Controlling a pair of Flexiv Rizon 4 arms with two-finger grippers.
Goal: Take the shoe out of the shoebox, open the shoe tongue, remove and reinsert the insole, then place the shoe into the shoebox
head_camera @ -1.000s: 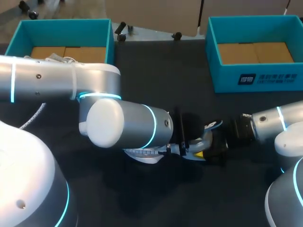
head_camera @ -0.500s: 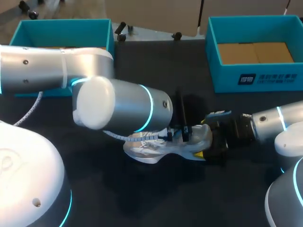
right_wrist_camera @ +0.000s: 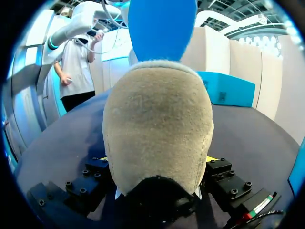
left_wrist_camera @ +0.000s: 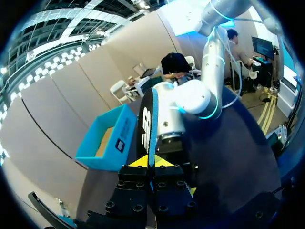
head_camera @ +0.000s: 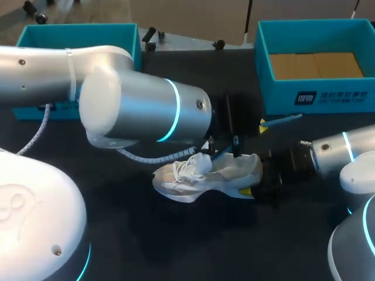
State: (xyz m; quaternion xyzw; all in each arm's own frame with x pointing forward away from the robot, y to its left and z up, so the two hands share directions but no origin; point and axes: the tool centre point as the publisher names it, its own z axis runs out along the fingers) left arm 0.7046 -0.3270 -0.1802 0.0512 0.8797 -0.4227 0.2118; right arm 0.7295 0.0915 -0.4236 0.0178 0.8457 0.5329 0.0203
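Observation:
A white shoe (head_camera: 202,172) lies on its sole on the dark table, toe towards my left arm. My right gripper (head_camera: 262,177) is shut on its heel; in the right wrist view the beige heel (right_wrist_camera: 157,124) fills the gap in my right gripper (right_wrist_camera: 157,164). Above the shoe, my left gripper (head_camera: 234,143) is shut on the blue insole (head_camera: 281,120), which sticks out to the right, clear of the shoe. In the left wrist view my left gripper (left_wrist_camera: 152,162) pinches the insole (left_wrist_camera: 147,119) edge-on. The insole's blue face (right_wrist_camera: 162,24) hangs over the heel.
A teal shoebox (head_camera: 135,41) stands at the back left, partly behind my left arm. A second teal box (head_camera: 316,96) stands at the back right, close to the insole's tip. Small black items (head_camera: 151,36) lie at the table's far edge.
My left arm has risen and swung back, drawing the insole up and out of the shoe towards the right. The shoe now shows more fully. My right gripper has stayed on the heel.

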